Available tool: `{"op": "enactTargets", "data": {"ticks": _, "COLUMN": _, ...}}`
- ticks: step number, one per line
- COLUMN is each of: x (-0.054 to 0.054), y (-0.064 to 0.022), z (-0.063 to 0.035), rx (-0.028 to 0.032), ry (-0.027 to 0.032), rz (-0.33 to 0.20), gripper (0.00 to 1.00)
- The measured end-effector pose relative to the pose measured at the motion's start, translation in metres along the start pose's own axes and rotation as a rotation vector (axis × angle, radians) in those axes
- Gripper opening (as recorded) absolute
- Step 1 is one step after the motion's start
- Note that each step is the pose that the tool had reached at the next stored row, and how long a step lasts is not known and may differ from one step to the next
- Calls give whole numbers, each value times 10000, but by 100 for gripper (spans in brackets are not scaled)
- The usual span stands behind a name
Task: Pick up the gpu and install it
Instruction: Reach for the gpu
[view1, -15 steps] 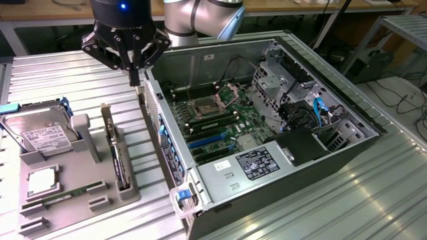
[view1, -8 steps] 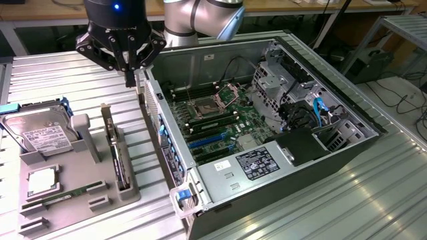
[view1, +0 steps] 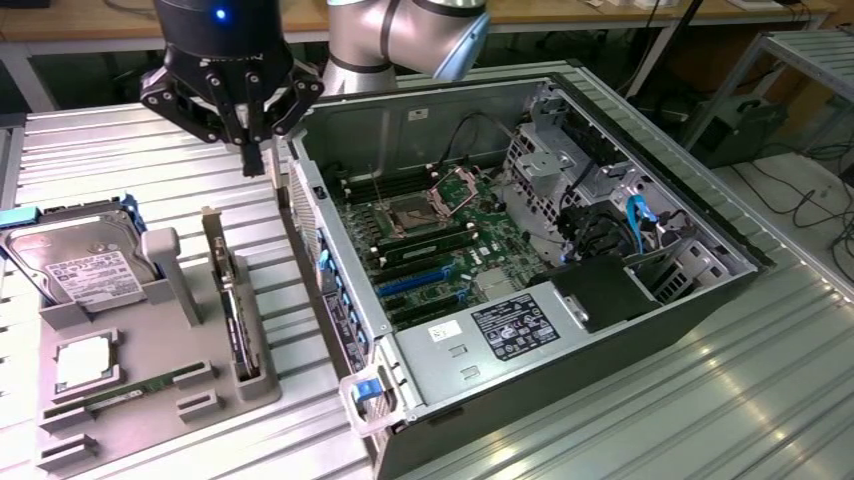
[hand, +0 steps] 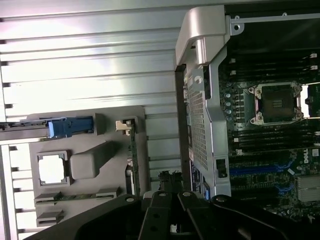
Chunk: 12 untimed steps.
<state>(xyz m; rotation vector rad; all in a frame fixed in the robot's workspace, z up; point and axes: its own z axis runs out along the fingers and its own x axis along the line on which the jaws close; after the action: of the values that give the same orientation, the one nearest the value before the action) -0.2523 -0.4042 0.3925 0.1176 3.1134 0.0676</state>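
Note:
The gpu (view1: 230, 300) is a thin green card with a pale bracket strip, standing on its long edge in a slot of the grey holder tray (view1: 160, 400) at the exterior view's left. It appears edge-on as the gpu (hand: 133, 160) in the wrist view. My gripper (view1: 251, 158) hangs above the table, higher than the card and to its right, between the tray and the open computer case (view1: 694, 300). Its fingers are shut with nothing between them. In the wrist view my gripper (hand: 170, 176) is close to the card's end.
The tray also carries a hard drive (view1: 74, 265), a square processor chip (view1: 83, 362) and a memory stick (view1: 127, 392). Inside the case lie the motherboard with blue slots (view1: 414, 285) and the power supply (view1: 507, 325). The case wall (view1: 300, 220) stands close beside the tray.

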Motion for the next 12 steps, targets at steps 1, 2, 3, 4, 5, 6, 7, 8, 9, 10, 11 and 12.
{"op": "enactTargets", "data": {"ticks": 1, "x": 9, "y": -1, "z": 0, "rx": 0, "ry": 0, "rz": 0, "gripper": 11}}
{"op": "enactTargets", "data": {"ticks": 2, "x": 18, "y": -2, "z": 0, "rx": 0, "ry": 0, "rz": 0, "gripper": 11}}
{"op": "enactTargets", "data": {"ticks": 3, "x": 27, "y": -4, "z": -1, "rx": 0, "ry": 0, "rz": 0, "gripper": 11}}
{"op": "enactTargets", "data": {"ticks": 4, "x": 37, "y": -5, "z": -1, "rx": 0, "ry": 0, "rz": 0, "gripper": 11}}
{"op": "enactTargets", "data": {"ticks": 5, "x": 47, "y": -7, "z": -1, "rx": 0, "ry": 0, "rz": 0, "gripper": 11}}
{"op": "enactTargets", "data": {"ticks": 6, "x": 58, "y": -8, "z": -1, "rx": 0, "ry": 0, "rz": 0, "gripper": 11}}
{"op": "enactTargets", "data": {"ticks": 7, "x": 69, "y": -9, "z": -2, "rx": 0, "ry": 0, "rz": -1, "gripper": 11}}
{"op": "enactTargets", "data": {"ticks": 8, "x": 78, "y": -11, "z": -2, "rx": 0, "ry": 0, "rz": -1, "gripper": 11}}
{"op": "enactTargets", "data": {"ticks": 9, "x": 88, "y": -12, "z": -2, "rx": 0, "ry": 1, "rz": -1, "gripper": 11}}
{"op": "enactTargets", "data": {"ticks": 10, "x": 97, "y": -13, "z": -2, "rx": 0, "ry": 0, "rz": -1, "gripper": 11}}
{"op": "enactTargets", "data": {"ticks": 11, "x": 106, "y": -14, "z": -2, "rx": 0, "ry": 0, "rz": -1, "gripper": 11}}
{"op": "enactTargets", "data": {"ticks": 12, "x": 115, "y": -15, "z": -2, "rx": 0, "ry": 0, "rz": -1, "gripper": 11}}
